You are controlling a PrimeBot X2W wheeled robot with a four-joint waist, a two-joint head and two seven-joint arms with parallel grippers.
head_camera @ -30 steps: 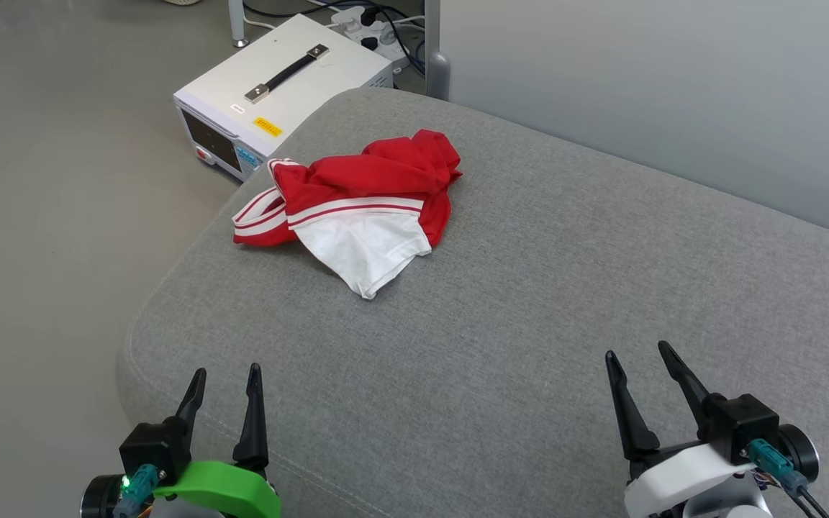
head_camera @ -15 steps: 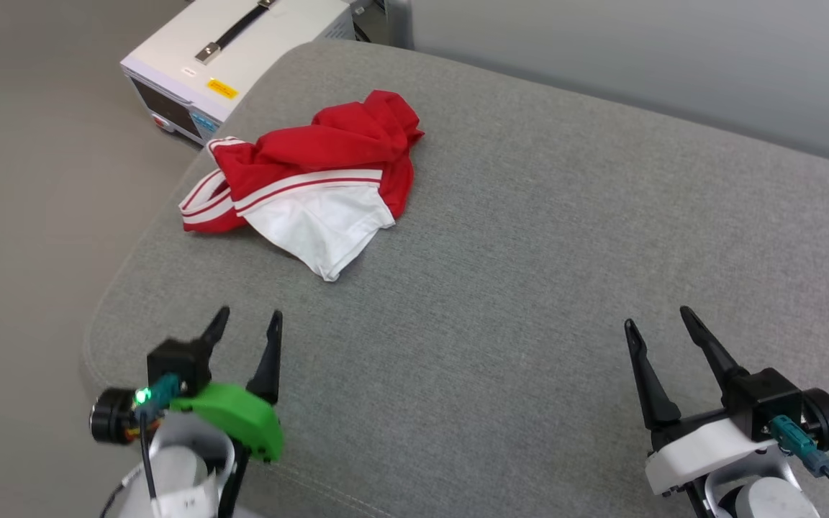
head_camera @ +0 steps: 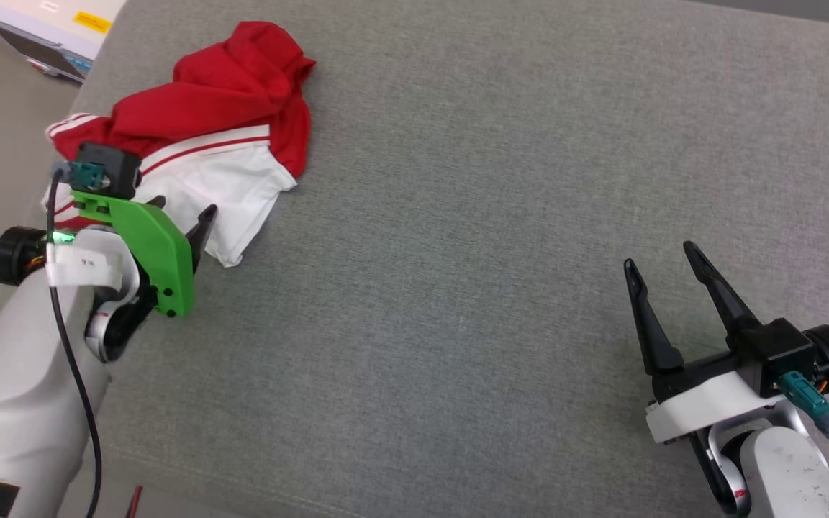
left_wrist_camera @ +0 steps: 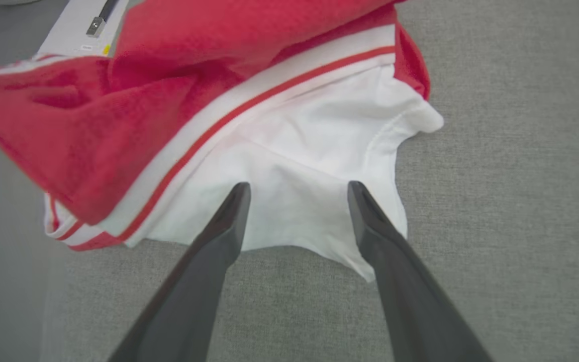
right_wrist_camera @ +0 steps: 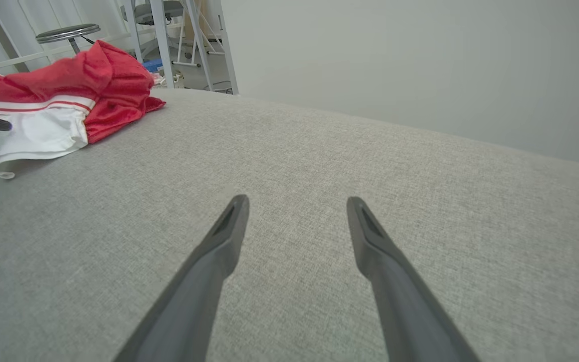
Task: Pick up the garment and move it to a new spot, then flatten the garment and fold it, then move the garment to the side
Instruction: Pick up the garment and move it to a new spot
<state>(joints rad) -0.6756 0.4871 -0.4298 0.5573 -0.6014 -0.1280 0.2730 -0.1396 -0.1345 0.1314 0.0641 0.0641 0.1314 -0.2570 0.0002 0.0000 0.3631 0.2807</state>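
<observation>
The garment (head_camera: 227, 93) lies crumpled near the far left corner of the grey cushion (head_camera: 458, 216), red cloth bunched on top and a white sleeve with red-white striped trim spread toward me. My left gripper (head_camera: 180, 212) is open, its two dark fingers straddling the white sleeve from above; in the left wrist view the left gripper (left_wrist_camera: 297, 188) has both tips over the garment (left_wrist_camera: 169, 90) with nothing pinched between them. My right gripper (head_camera: 659, 257) is open over bare cushion at the lower right. In the right wrist view the right gripper (right_wrist_camera: 297, 201) points across the cushion, the garment (right_wrist_camera: 68, 85) far to the left.
A white box (head_camera: 47, 29) with a yellow label stands on the floor beyond the cushion's left corner. The cushion's rounded left edge drops to the floor just beside the garment. A stool (right_wrist_camera: 67, 32) and metal frame legs stand behind the cushion.
The head camera has tilted down, shifting the whole picture. My left arm has reached forward so that its open fingers now stand over the garment's white sleeve. The right gripper stays open.
</observation>
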